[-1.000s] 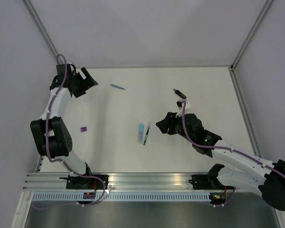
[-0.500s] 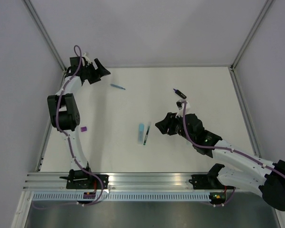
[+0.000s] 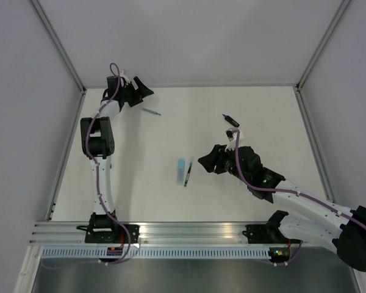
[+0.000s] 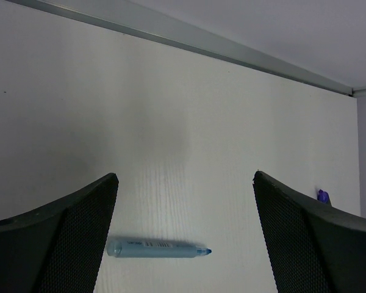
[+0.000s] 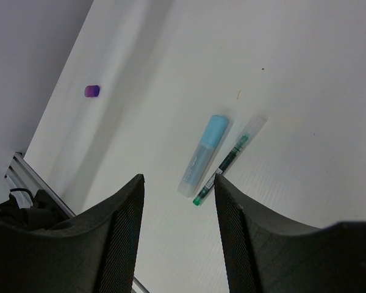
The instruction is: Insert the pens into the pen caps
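White table (image 3: pixel 171 195): left hand (image 3: pixel 143 96), spread empty, has swung nearer thin blue pen (image 3: pixel 150 112); right hand (image 3: pixel 204 165) spread.

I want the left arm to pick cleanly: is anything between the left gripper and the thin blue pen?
Nothing visible does. The left gripper is open, and the thin blue pen lies alone on the bare table, framed between its spread fingers in the left wrist view.

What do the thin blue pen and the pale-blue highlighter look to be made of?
The thin blue pen: likely smooth translucent plastic; dark print shows on its pale see-through barrel. The pale-blue highlighter: probably plastic too, one end opaque sky blue, the rest frosted and semi-clear.
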